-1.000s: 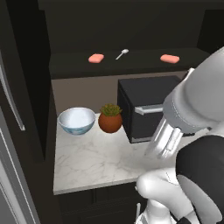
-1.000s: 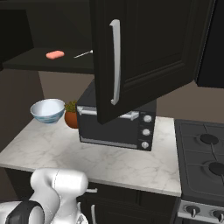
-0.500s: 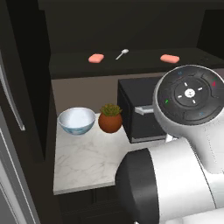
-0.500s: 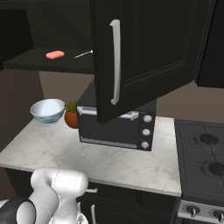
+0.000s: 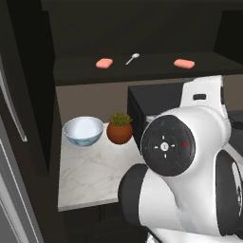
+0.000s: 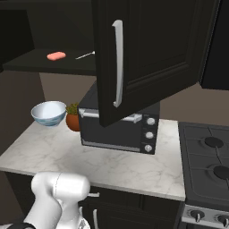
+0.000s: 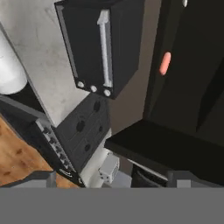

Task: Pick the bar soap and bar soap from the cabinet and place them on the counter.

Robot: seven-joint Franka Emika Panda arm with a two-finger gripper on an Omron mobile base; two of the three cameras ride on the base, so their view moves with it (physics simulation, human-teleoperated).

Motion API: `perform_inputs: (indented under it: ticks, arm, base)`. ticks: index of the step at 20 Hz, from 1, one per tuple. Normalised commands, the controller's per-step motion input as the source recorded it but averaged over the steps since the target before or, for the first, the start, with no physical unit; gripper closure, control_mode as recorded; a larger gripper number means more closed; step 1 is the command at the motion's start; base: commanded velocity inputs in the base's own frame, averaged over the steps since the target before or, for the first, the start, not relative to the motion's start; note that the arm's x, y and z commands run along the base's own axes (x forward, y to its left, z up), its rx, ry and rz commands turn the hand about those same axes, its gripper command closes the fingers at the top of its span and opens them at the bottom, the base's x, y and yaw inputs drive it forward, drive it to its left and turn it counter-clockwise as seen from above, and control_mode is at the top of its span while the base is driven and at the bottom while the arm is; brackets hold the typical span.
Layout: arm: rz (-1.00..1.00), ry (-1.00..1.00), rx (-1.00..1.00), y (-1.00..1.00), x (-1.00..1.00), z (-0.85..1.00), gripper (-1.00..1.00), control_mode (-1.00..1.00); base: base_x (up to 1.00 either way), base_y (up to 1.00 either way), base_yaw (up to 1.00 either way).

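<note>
Two soaps, left and right, are seen on the cabinet shelf, well ahead of the wide, empty gripper; neither is grasped, nothing is placed on the surface.

Left base view: from behind the arm's left, looking forward and down at the open cabinet shelf above the tabletop, the arm close in front.
Right base view: from behind-right, farther back, facing the toaster oven on the same tabletop.
Hand view: rolled sideways, near the toaster oven.
Shared: toaster oven, tabletop, cabinet.
</note>
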Motion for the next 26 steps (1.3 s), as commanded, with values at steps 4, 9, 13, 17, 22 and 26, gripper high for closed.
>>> perform_inputs:
  ticks: [4,9,13,17,22,26]
  arm:
    - [-0.07,-0.04,-0.29,-0.38,0.27,0.0,-1.0,-1.0]
    - [-0.11,0.0,-0.22,-0.32,0.34,0.02,-1.0,-1.0]
    - [-0.1,0.0,-0.12,-0.16,0.44,0.05,-1.0,-1.0]
    - [-0.1,0.0,-0.01,-0.03,0.4,0.06,-1.0,-1.0]
    - [-0.09,0.0,0.01,-0.03,0.39,0.13,-1.0,-1.0]
    - [-0.07,0.0,0.04,0.0,0.43,0.17,-1.0,-1.0]
  base:
    - [0.0,0.0,0.0]
    - [0.0,0.0,0.0]
    - [0.0,0.0,0.0]
    - [0.0,0.0,0.0]
    - [0.0,0.0,0.0]
    - [0.0,0.0,0.0]
